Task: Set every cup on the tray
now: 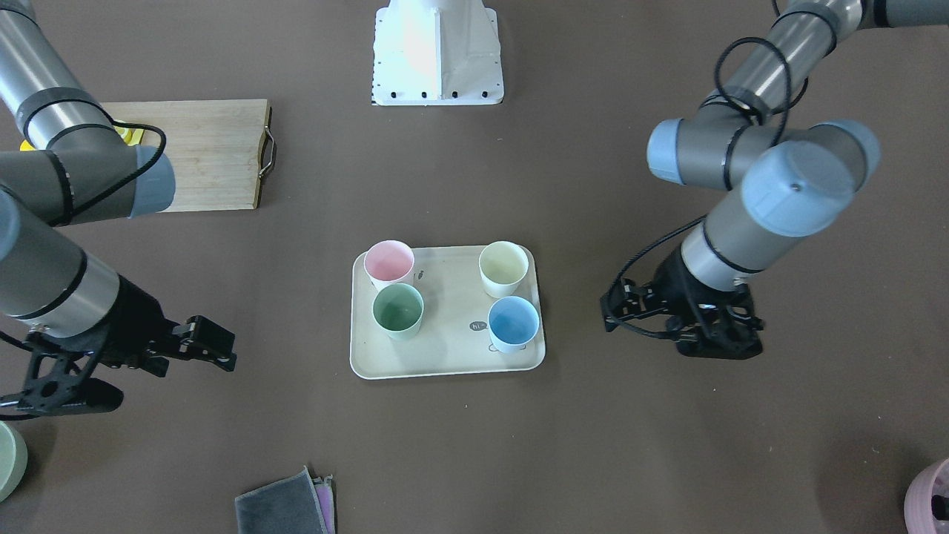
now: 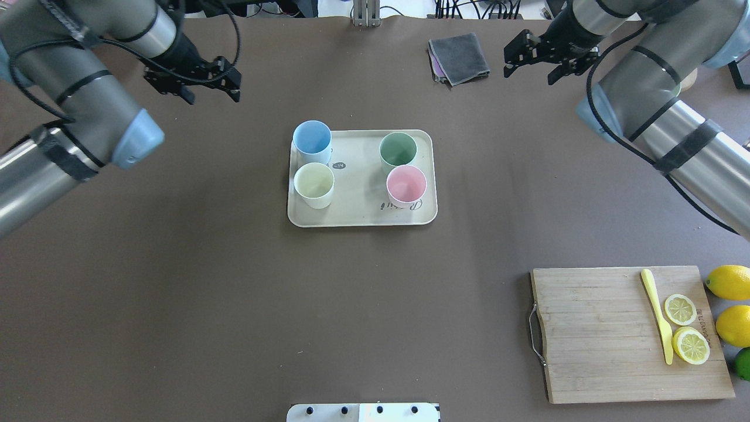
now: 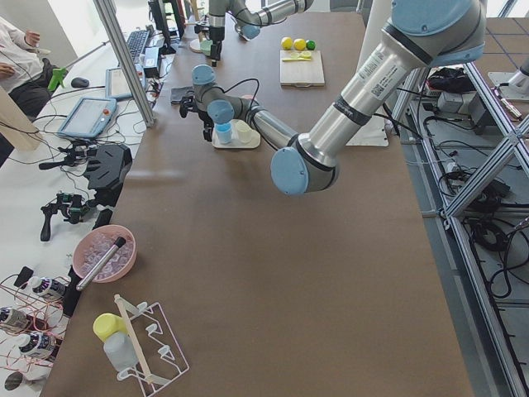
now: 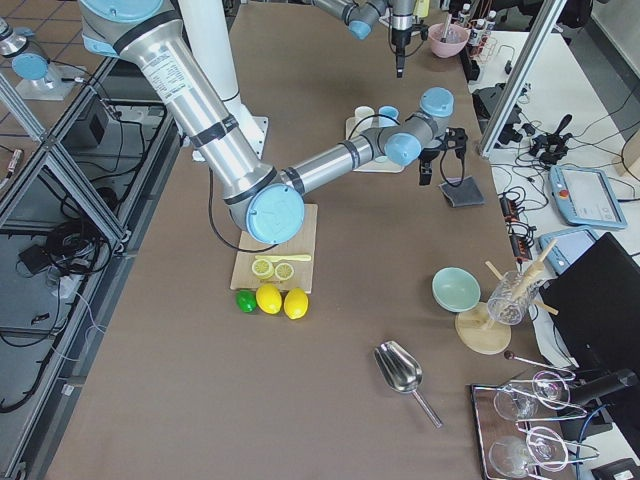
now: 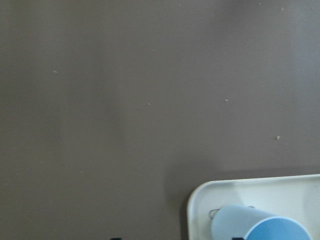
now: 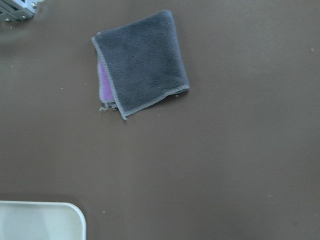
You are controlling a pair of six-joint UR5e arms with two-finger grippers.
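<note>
The cream tray (image 2: 360,206) lies at the middle of the table. Four cups stand upright on it: light blue (image 2: 312,140), cream-white (image 2: 314,184), sage green (image 2: 398,151) and pink (image 2: 406,184). In the front view they are pink (image 1: 389,263), green (image 1: 398,310), cream (image 1: 503,267) and blue (image 1: 513,323) on the tray (image 1: 452,352). My left gripper (image 2: 211,94) hovers open and empty beyond the tray's blue-cup corner (image 5: 200,200). My right gripper (image 2: 529,73) is open and empty, far off the tray's other side.
A folded grey cloth (image 2: 460,55) lies near the right gripper. A wooden cutting board (image 2: 603,334) with a yellow knife and lemon slices sits at the near right, whole lemons beside it. A pale-green vessel (image 1: 7,460) and a mauve pot (image 1: 930,497) stand at the far corners.
</note>
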